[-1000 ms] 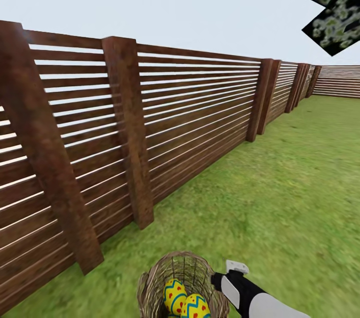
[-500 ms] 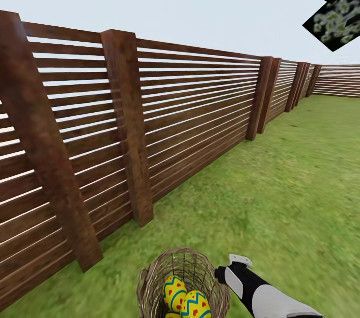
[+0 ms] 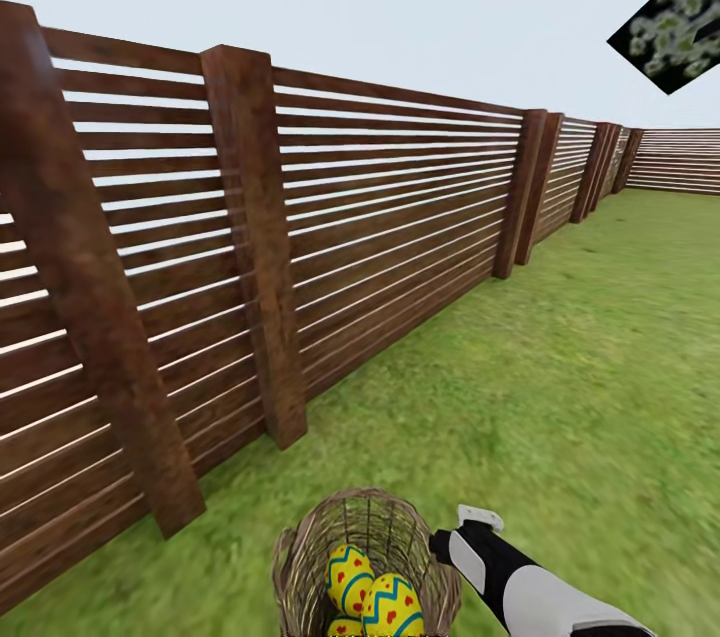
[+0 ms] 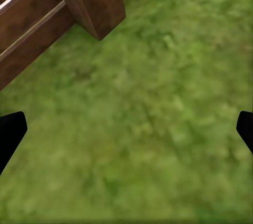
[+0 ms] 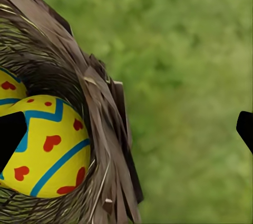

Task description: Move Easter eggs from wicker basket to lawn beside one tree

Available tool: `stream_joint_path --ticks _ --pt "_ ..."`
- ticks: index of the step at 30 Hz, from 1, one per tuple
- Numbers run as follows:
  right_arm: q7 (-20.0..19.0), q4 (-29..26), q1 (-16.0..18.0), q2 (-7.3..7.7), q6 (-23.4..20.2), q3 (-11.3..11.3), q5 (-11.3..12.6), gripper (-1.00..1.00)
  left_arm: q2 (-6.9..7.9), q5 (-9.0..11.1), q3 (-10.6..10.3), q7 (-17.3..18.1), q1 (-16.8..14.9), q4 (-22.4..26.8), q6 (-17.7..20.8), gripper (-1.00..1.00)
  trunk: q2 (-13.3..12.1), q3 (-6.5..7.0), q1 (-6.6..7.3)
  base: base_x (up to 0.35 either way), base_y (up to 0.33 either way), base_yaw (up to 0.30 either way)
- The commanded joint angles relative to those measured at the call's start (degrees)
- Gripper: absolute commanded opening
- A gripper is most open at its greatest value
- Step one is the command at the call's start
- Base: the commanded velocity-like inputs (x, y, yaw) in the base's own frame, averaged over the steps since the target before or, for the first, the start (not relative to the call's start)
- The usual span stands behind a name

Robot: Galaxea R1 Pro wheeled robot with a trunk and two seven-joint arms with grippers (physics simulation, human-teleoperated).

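My right tool (image 5: 126, 129) hangs spread wide astride the wicker basket's (image 3: 300, 557) rim, one finger over the nearest Easter egg (image 5: 45, 147) inside. I'd shift it inward. My left tool (image 4: 126, 129) gapes over lawn (image 4: 147, 129).

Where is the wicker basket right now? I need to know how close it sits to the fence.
In the head view the wicker basket sits on the lawn at bottom centre, just left of the right arm, apart from the fence.

light: bright, even | shadows: faint | wrist views: soft, blurred
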State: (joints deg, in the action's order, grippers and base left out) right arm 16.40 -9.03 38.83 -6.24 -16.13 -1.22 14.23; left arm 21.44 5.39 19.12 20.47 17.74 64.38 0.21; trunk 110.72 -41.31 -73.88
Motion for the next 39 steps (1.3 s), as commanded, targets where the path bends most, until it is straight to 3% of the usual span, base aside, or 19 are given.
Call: stream_joint_path --ticks 1,23,30,38,39 --pt "0.30 -0.12 0.01 -0.03 -0.30 -0.16 0.36 1.00 0.01 0.57 0.04 0.27 0.01 0.01 0.05 1.00 0.44 -0.23 -0.22 0.000 0.000 0.000" --pt "0.30 0.05 0.06 -0.32 -0.31 -0.18 0.30 1.00 0.01 0.57 0.04 0.31 0.01 0.03 0.05 1.00 9.26 -4.18 -5.06 0.000 0.000 0.000" --pt "0.29 0.02 0.09 -0.35 -0.31 -0.18 0.28 1.00 0.01 0.54 0.04 0.28 0.01 0.04 0.05 1.00 9.26 -4.18 -5.06 0.000 0.000 0.000" --pt "0.29 -0.02 0.11 -0.41 -0.31 -0.18 0.27 1.00 0.01 0.54 0.04 0.27 0.01 0.04 0.05 1.00 11.27 -5.08 -6.15 0.000 0.000 0.000" --pt "0.29 -0.02 0.11 -0.41 -0.31 -0.18 0.27 -1.00 0.01 0.55 0.04 0.27 0.01 0.04 0.05 1.00 11.27 -5.08 -6.15 0.000 0.000 0.000"
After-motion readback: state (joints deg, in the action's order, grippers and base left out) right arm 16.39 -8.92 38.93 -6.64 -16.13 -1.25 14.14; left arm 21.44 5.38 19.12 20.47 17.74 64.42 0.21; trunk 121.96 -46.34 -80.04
